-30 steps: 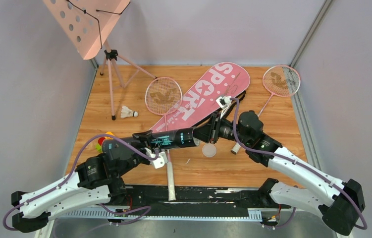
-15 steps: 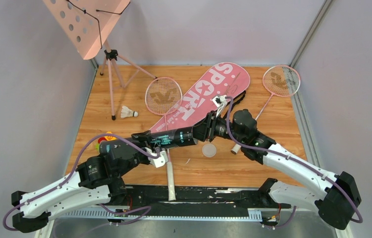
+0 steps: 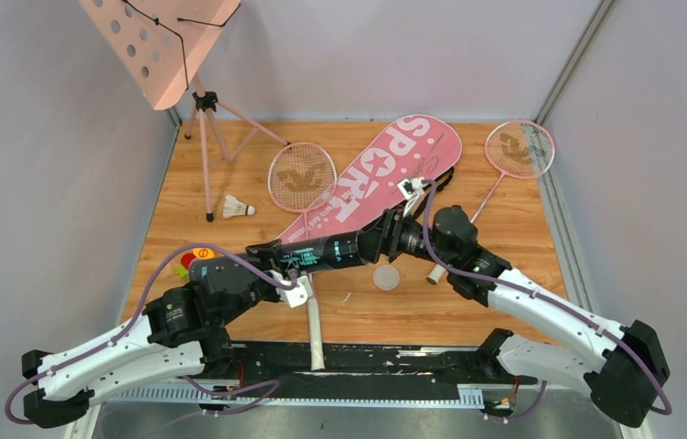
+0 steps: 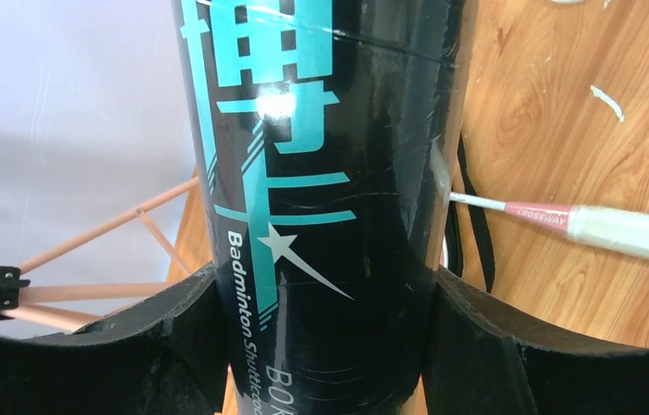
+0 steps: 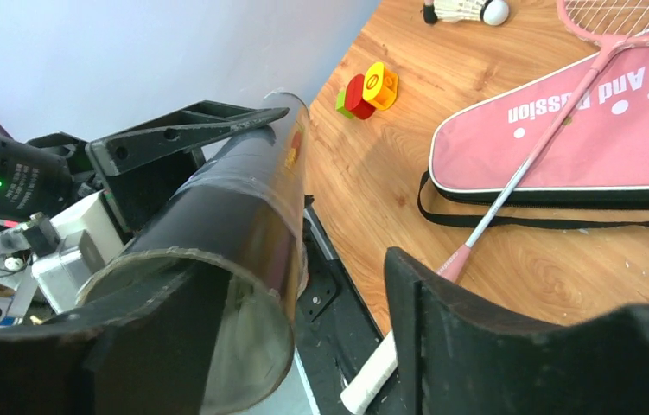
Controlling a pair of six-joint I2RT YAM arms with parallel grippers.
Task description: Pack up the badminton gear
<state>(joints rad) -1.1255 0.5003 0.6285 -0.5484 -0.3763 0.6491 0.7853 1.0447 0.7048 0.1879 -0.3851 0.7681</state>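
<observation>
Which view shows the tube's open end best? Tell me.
Right wrist: it shows the open rim of the tube up close. Top external shows the tube side-on, that end hidden. Left wrist shows only its lettered wall.

Bright even light, soft shadows, glare spot on black tube [image 4: 321, 181]

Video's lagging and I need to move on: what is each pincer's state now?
Left pincer: closed on the black shuttlecock tube.
Right pincer: open, fingers spread at the tube's open end.
</observation>
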